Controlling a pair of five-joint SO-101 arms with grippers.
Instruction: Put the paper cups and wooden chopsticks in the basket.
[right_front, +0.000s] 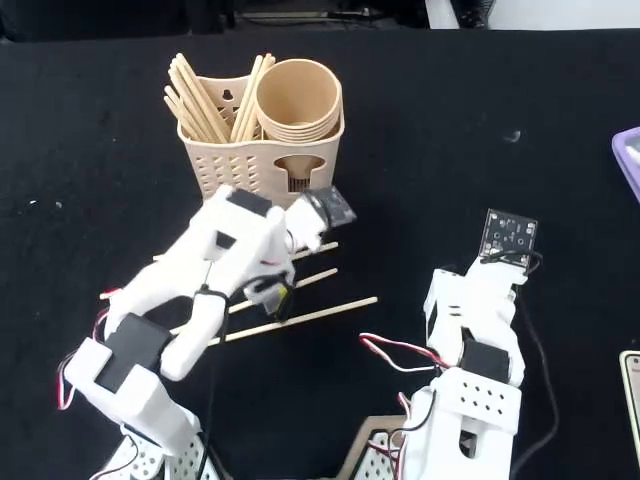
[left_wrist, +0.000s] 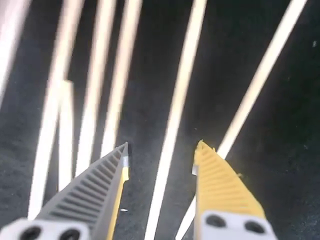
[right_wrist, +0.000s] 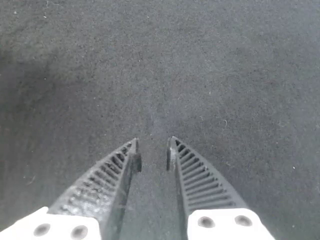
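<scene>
The basket (right_front: 228, 168) stands at the far side of the black table (right_front: 470, 90), and we find it already well stocked: a nested stack of paper cups (right_front: 298, 98) fills one end, and a sheaf of wooden chopsticks (right_front: 200, 100) leans upright in the other. We see no cup left out on the cloth, so that half of the job looks finished.

What remains is a scatter of loose chopsticks (right_front: 322, 313) lying flat just in front of the basket, partly under the left arm; we cannot count them with certainty. The left gripper (left_wrist: 162, 147) hangs low over them, its jaws spread and gripping nothing, with one chopstick (left_wrist: 186, 75) running through the gap between the tips. We cannot tell whether the tips touch the cloth.

The right gripper (right_wrist: 152, 147) sits well apart from the sticks over bare cloth, jaws a narrow slit apart with nothing between them.

We judge the task past its midpoint, with only these last chopsticks still to be lifted.
</scene>
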